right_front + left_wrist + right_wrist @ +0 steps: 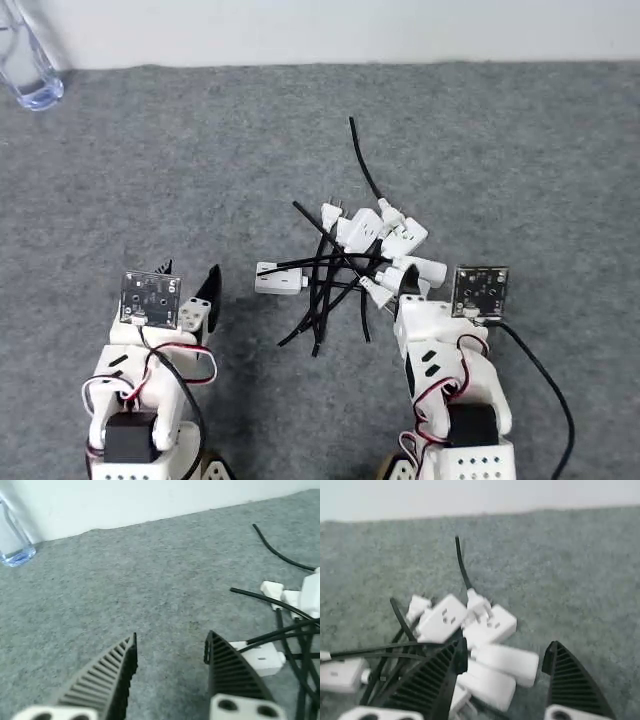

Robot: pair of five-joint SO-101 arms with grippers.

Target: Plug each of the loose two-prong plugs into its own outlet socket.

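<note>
left gripper [171,642]: jaws apart, empty; lone white outlet block [262,659] on the desk near its finger on the right-arm side | pile of plugs and sockets [372,248]: tangled, directly under and ahead of right gripper [506,652] | right gripper: jaws apart, nothing held | progress: no mated pair evident, all plugging likely left

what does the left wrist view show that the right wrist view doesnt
Left wrist view, not right wrist: a clear container standing by the wall, and the open left end effector over bare carpet.
Right wrist view, not left wrist: the open right end effector just above the heaped outlet blocks, with the slot faces of two blocks visible.
Both: black cords, grey carpet, white wall.
</note>
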